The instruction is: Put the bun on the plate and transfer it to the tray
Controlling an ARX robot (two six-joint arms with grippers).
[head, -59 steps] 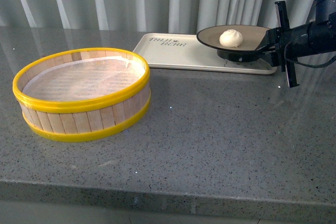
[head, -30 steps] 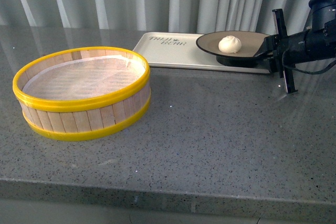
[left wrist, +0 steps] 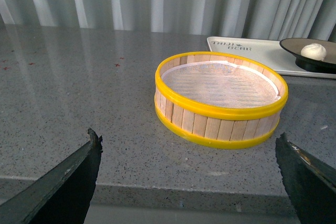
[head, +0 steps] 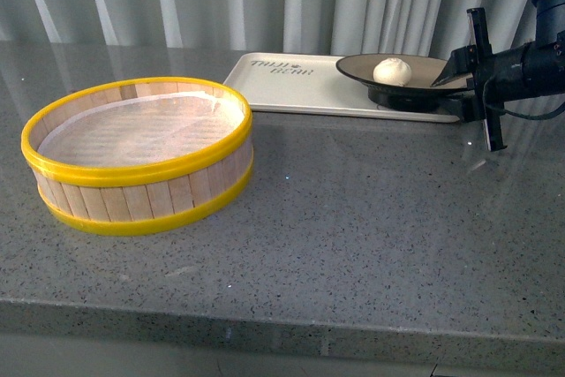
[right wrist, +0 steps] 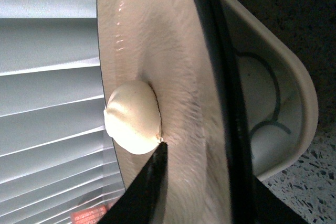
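The cream-white bun (head: pixel 392 71) sits on the beige plate (head: pixel 425 65) with the black rim. My right gripper (head: pixel 461 74) is shut on the plate's right edge and holds it at the right end of the cream tray (head: pixel 300 86). I cannot tell whether the plate's foot touches the tray. In the right wrist view the bun (right wrist: pixel 131 124) lies on the plate (right wrist: pixel 178 87), one finger of my right gripper (right wrist: pixel 202 182) lies over the plate's inside beside the bun, and the tray's rounded corner (right wrist: pixel 294 103) shows beyond. My left gripper (left wrist: pixel 187 136) is open and empty, near the counter's front edge.
A yellow-rimmed wooden steamer basket (head: pixel 137 152) stands at the left of the grey stone counter (head: pixel 353 218); it also shows in the left wrist view (left wrist: pixel 220 98). Pale curtains hang behind. The counter's front edge runs across the foreground.
My right gripper has lowered the plate with the bun toward the tray's right end, then shifted slightly right. The basket and tray have not moved.
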